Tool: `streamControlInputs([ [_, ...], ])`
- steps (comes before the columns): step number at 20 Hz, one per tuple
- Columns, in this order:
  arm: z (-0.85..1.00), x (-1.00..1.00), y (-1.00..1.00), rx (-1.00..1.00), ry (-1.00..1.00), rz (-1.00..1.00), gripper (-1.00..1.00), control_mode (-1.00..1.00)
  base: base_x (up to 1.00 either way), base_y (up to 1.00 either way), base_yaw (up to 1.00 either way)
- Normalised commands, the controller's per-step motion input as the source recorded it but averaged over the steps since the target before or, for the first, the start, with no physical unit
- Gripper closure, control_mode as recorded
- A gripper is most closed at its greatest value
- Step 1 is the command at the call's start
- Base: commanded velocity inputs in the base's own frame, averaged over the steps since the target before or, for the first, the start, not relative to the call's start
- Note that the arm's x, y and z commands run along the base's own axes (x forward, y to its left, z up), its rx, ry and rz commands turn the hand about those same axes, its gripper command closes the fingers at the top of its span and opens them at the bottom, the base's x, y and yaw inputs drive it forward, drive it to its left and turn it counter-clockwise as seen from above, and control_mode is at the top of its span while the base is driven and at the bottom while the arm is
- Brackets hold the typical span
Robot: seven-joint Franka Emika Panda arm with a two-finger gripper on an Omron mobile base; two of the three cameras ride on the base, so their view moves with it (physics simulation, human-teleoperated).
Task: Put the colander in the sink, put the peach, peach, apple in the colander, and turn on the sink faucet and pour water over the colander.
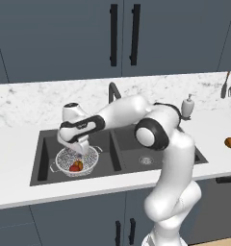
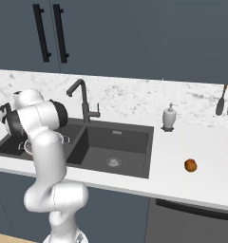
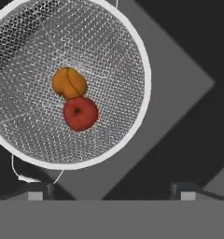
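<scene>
Apple [image 3: 80, 113] touching peach [image 3: 69, 82] in colander [image 3: 114, 42]; end effector [image 3: 111, 191] above, fingers apart; faucet [image 1: 113, 91] behind.

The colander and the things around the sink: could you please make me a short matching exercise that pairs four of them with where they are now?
Things:
1. apple
2. colander
3. peach on its own
4. soap dispenser

Places:
A. in the left basin of the sink
B. on the counter behind the sink's right corner
C. inside the mesh bowl, touching another peach
D. out on the counter, right of the sink

Pairs: 1-C, 2-A, 3-D, 4-B
</scene>
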Motion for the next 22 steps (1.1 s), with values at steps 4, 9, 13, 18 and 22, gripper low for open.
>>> streamControlInputs([
  [4,0.33,-0.91,-0.25,0.0,-0.25,0.28,-1.0,-1.0,0.0,0.0,0.0],
  [9,0.42,-0.84,-0.37,0.0,-0.17,0.32,-1.0,-1.0,0.0,0.0,0.0],
  [13,0.52,-0.74,-0.45,0.0,0.0,0.36,-1.0,-1.0,0.0,0.0,0.0],
  [18,0.54,-0.68,-0.52,0.0,0.0,0.28,-1.0,-1.0,0.0,0.0,0.0],
  [22,0.38,-0.55,-0.7,-0.03,0.0,0.18,-1.0,-1.0,0.0,0.0,0.0],
])
